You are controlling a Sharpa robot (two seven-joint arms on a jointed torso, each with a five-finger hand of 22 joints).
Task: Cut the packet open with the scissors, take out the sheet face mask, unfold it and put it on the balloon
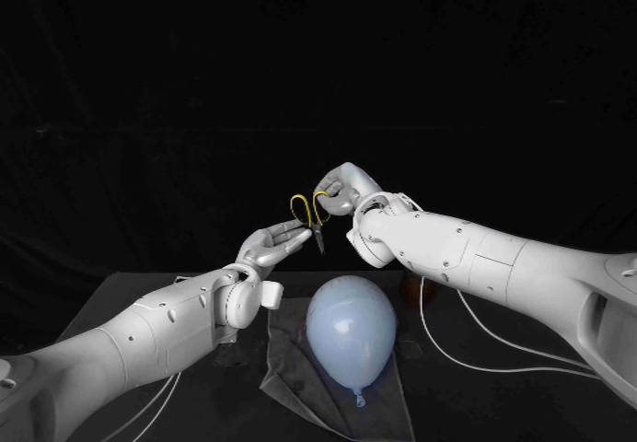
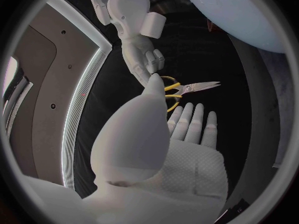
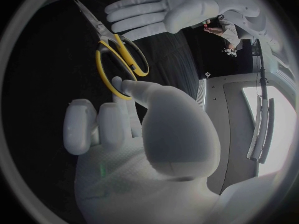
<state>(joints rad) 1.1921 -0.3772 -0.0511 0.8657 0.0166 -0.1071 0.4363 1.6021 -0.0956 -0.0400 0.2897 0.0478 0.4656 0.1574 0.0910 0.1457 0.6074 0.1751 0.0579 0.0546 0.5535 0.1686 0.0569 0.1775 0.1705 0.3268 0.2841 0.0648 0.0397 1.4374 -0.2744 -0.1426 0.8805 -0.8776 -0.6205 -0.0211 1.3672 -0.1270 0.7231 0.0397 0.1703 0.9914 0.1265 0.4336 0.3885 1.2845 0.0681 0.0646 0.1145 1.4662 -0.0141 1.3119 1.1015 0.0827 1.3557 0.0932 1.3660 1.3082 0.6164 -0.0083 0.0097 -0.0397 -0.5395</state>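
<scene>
The scissors [image 1: 311, 215] have yellow loop handles and slim silver blades, which are closed. They hang in the air at 12 o'clock from the pale blue balloon [image 1: 352, 327]. Their long axis is nearly upright, handles up, tips pointing to 6 o'clock. The right hand [image 1: 341, 189] grasps them at one loop. The left hand [image 1: 276, 245], at 9 o'clock just beside the blades, holds nothing, its fingers straight and released.
</scene>
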